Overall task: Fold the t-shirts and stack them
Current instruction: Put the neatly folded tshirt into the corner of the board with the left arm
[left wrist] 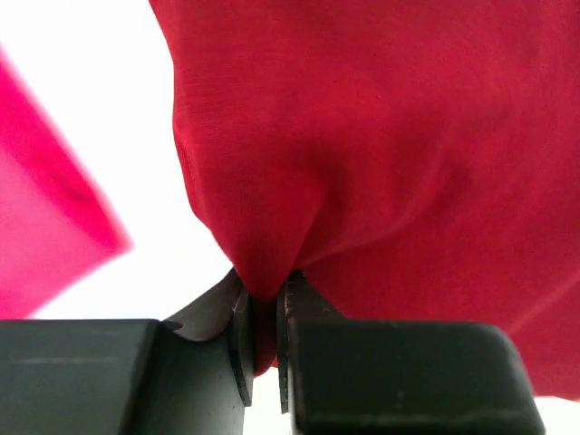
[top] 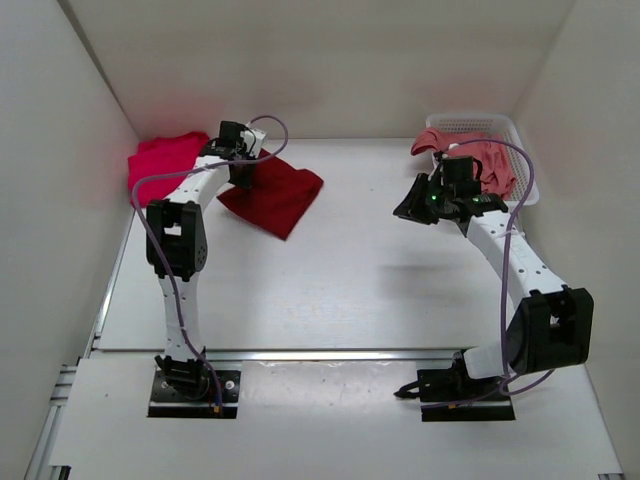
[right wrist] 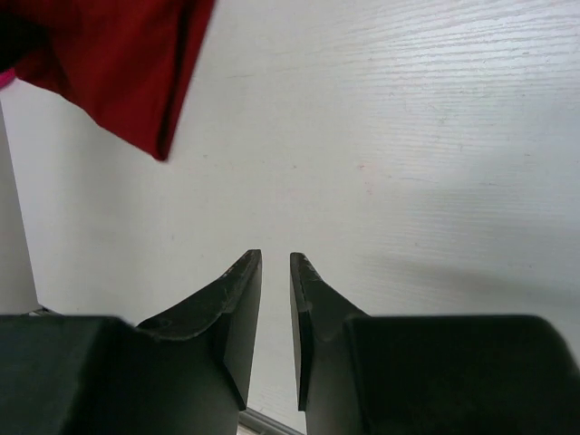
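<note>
My left gripper [left wrist: 265, 304] is clenched on a pinch of the crimson shirt [left wrist: 390, 136], with the cloth bunched in the jaws. I judge that hold is for moving it onto the pink shirt to stack. From above, that shirt lies folded at about 11 o'clock on the table [top: 350, 280]. The pink shirt [top: 160, 158] lies folded beside it at 10 o'clock. The salmon shirt [top: 480, 160] sits in the basket [top: 505, 125] at 1 o'clock, draped over its left rim. My right gripper [right wrist: 275, 263] hangs over bare table just in front of the basket. Its jaws are drawn nearly together with nothing between them, and it points toward 9 o'clock, waiting, I'd guess, while the left arm stacks the shirt. The crimson and pink shirts are already folded.
</note>
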You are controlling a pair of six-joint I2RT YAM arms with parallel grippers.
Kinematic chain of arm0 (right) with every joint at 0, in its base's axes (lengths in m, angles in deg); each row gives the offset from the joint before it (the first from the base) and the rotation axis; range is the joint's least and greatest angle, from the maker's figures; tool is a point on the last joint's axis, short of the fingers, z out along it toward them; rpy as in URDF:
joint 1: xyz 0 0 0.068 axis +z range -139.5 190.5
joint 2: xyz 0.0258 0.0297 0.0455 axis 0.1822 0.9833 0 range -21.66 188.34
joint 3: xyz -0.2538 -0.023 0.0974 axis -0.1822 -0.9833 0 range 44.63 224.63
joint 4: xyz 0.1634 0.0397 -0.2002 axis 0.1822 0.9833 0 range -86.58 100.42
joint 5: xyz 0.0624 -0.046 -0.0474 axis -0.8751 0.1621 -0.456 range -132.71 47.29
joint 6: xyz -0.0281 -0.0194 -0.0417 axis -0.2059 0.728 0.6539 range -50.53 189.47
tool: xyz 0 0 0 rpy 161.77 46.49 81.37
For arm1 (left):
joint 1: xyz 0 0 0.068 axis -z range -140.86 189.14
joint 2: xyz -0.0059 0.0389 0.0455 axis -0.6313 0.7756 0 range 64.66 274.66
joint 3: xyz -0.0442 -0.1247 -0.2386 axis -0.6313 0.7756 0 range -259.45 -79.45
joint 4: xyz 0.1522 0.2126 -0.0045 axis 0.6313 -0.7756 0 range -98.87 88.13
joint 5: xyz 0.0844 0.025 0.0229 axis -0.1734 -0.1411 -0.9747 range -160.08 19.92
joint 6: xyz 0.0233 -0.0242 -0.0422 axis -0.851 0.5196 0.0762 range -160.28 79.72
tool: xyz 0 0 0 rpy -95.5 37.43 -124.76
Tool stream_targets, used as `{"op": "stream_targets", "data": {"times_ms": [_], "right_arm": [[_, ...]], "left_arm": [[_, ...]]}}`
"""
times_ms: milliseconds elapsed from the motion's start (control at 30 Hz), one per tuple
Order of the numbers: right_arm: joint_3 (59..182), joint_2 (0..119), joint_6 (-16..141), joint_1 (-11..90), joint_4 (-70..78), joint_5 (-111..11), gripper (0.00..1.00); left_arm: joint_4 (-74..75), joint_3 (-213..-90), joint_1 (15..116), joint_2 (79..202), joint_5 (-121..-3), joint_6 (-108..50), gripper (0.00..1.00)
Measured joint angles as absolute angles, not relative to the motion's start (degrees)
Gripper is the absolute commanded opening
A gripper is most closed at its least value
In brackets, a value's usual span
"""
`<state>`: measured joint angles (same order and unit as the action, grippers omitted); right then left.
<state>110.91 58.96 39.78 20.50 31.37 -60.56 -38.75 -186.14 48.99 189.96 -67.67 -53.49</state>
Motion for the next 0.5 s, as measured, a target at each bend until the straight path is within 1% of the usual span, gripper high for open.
{"op": "stream_targets", "data": {"times_ms": [133, 233, 500], "right_arm": [[110.9, 58.8, 40.2, 21.0, 31.6, -60.2, 0.18], [110.9, 58.8, 40.4, 21.4, 31.7, -60.1, 0.18], [110.6, 58.3, 40.8, 21.7, 32.9, -59.7, 0.17]], "left_arm": [[-31.5, -184.4, 48.0, 189.9, -80.2, -62.8, 0.00], [-27.6, -184.1, 47.0, 189.9, -86.2, -67.1, 0.00], [-18.1, -183.7, 42.9, 187.9, -92.5, -71.6, 0.00]]}}
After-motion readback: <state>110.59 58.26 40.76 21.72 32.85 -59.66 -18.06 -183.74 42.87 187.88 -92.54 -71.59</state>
